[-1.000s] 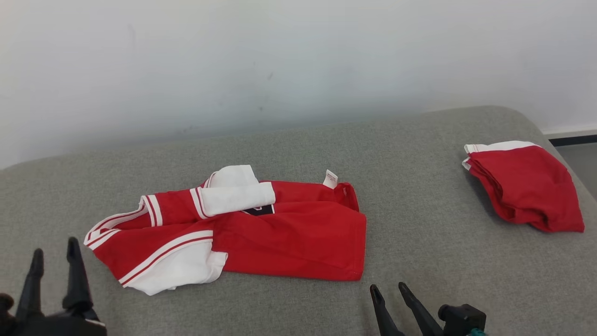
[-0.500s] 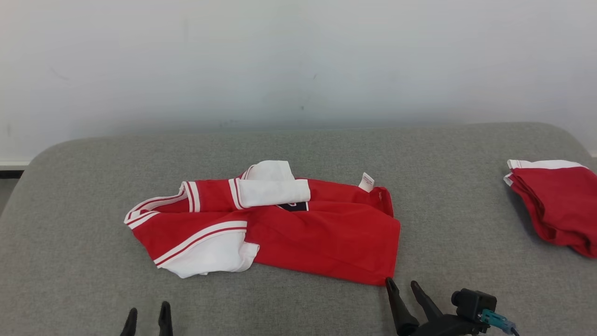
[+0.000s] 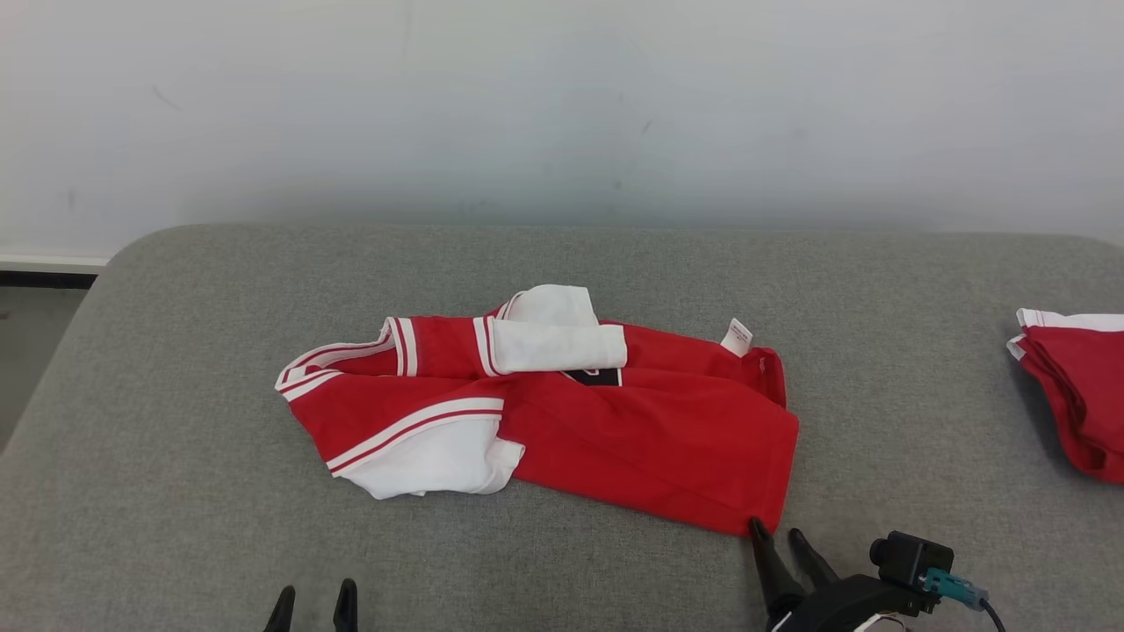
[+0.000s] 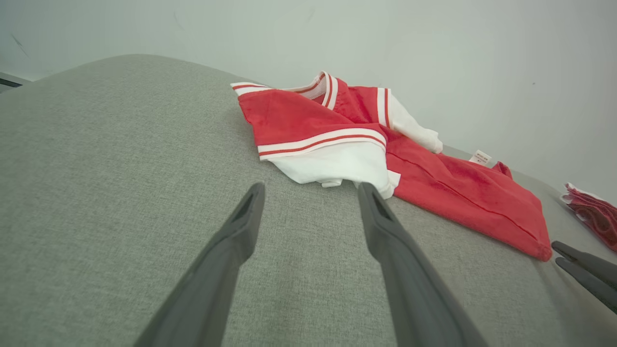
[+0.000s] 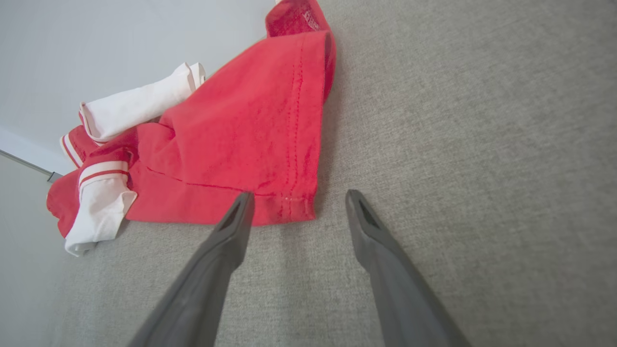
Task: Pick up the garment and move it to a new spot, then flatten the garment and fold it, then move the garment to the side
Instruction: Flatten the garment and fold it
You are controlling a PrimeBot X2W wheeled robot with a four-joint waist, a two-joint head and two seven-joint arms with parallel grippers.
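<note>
The left gripper hangs over the near edge of the grey bench, jaws wide apart and empty, clear of the cloth. The right gripper has its jaws apart with nothing clamped, fingertips at the near right hem corner of the garment. The garment, red and white, lies crumpled at mid-bench. A folded red cloth sits well apart at the bench's right end. Behind stands a pale wall.

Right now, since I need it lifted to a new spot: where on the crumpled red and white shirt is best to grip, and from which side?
Probably the near right hem corner of the shirt: a flat, stitched edge on the grey pad. Come low from the near side with the right gripper, whose open fingers point at it.
</note>
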